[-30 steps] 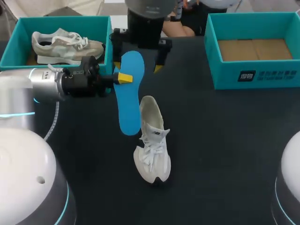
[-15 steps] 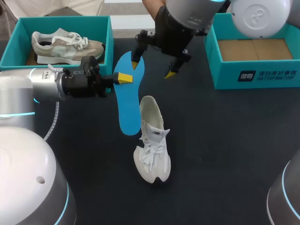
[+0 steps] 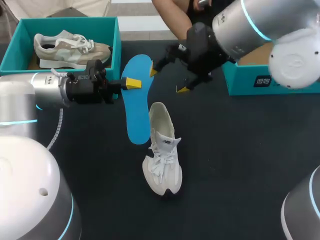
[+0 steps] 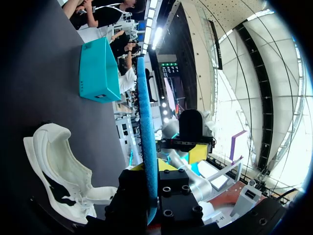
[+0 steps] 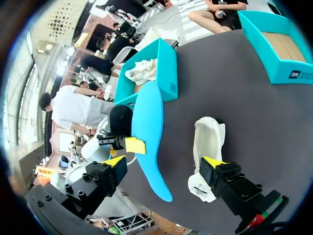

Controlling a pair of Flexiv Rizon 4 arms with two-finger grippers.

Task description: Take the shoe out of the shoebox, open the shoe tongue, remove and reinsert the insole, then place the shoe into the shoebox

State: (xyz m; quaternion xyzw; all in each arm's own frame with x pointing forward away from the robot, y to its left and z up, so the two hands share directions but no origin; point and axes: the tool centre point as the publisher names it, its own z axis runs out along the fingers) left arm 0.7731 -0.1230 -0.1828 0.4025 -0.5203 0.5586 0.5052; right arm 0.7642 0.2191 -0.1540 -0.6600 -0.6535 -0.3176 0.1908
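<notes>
The shoe (image 3: 161, 150), white and laced, stands on its sole near the middle of the bench (image 3: 240, 150), toe toward the near edge. Its blue insole (image 3: 137, 100) is out, lower end just beside the shoe's heel. The left fingers (image 3: 131, 83) are clamped on the insole's upper half from both faces. The right fingers (image 3: 168, 80) are spread wide and hold nothing, just beside the insole's far end. One shoebox (image 3: 60, 22) at the far left corner holds a second shoe (image 3: 70, 49); another shoebox (image 3: 270, 82) sits at the far right.
</notes>
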